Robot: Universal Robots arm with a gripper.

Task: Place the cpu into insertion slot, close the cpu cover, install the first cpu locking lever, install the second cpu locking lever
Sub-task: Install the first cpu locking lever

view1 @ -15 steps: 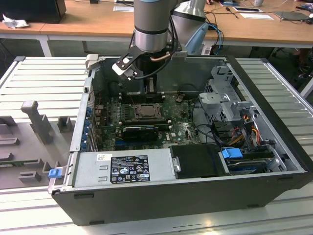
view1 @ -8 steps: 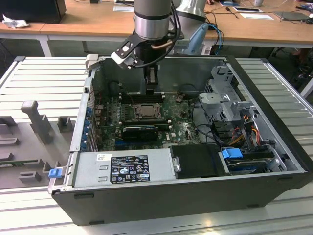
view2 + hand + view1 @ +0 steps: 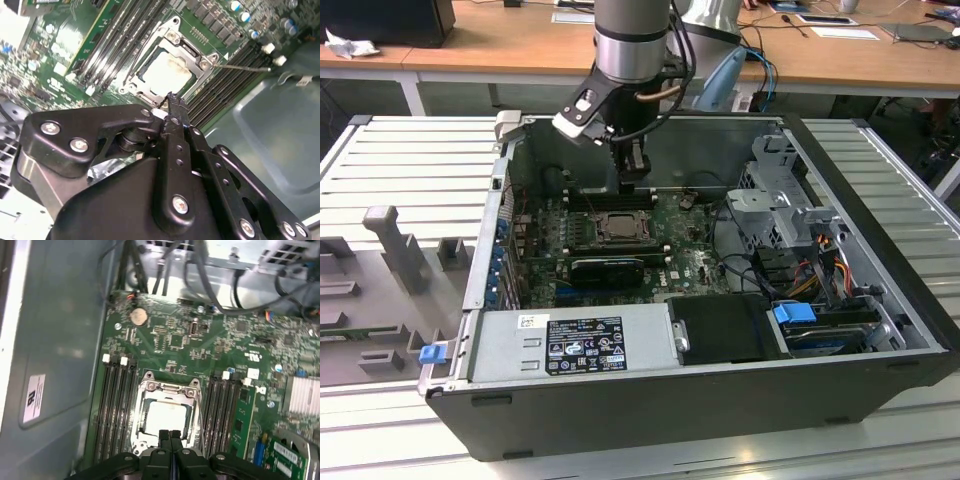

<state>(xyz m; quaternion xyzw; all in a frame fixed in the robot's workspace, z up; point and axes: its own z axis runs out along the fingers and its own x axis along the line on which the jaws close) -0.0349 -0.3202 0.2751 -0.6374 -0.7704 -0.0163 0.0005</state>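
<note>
Grey sheet steel walls the open case (image 3: 650, 420), with the power supply (image 3: 570, 345) in the near corner at the exterior view's left. Further right, mid-board, the gripper (image 3: 632, 182) hangs just above an edge of the insertion slot (image 3: 131, 87), its jaws pressed together on nothing I can make out. The cpu (image 3: 162, 415) lies in the slot, and the cpu cover (image 3: 167, 386) is flat around it.

To my eye the danger is that narrow tip coming down off line. It could skid off the thin wire lever (image 3: 245, 67), scrape the memory slots (image 3: 115, 45) or lean on the chip.

The second wrist view gives that lever, standing out from the socket's corner. The first wrist view gives the cover square-on. The exterior view gives the gripper's height over the board, and the drive cage (image 3: 780, 200) at its right.
</note>
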